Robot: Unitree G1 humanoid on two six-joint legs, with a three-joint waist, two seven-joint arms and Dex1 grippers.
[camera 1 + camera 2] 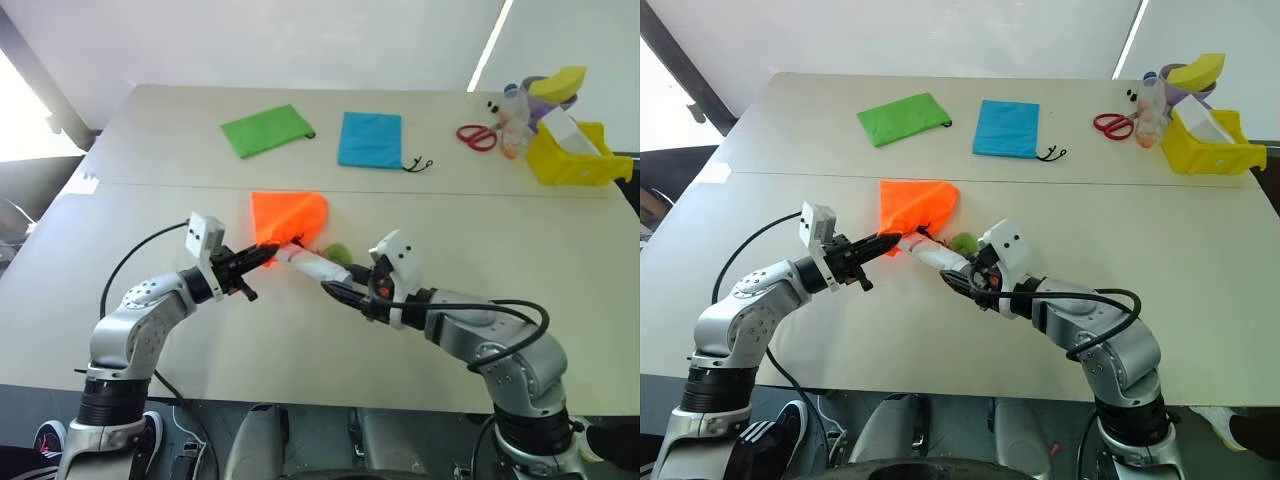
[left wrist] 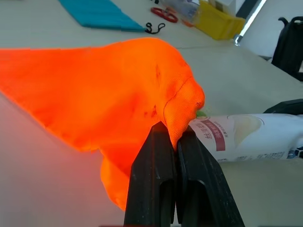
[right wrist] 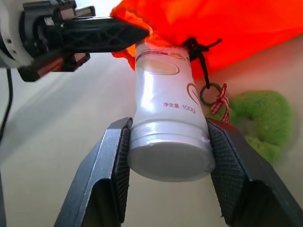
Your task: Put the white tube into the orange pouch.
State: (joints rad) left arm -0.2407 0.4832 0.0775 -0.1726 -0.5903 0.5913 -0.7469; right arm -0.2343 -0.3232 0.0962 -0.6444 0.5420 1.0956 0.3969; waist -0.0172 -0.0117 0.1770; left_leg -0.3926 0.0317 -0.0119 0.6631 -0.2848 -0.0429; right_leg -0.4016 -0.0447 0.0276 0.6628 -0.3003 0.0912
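The orange pouch (image 1: 288,220) lies at the middle of the table, its near mouth lifted. My left gripper (image 1: 268,254) is shut on the pouch's rim, seen close in the left wrist view as black fingers (image 2: 161,184) pinching orange fabric (image 2: 118,94). The white tube (image 1: 312,263) has its far end inside the pouch mouth. My right gripper (image 1: 336,292) is shut on the tube's cap end (image 3: 169,158), one pad on each side. The dark cord with a ring (image 3: 208,93) hangs beside the tube, and the green pom-pom (image 3: 258,118) rests on the table.
A green pouch (image 1: 266,130) and a blue pouch (image 1: 371,139) lie flat at the far side. Red scissors (image 1: 478,137), a bottle and a yellow bin (image 1: 575,160) stand at the far right corner. A seam (image 1: 150,187) joins the two tabletops.
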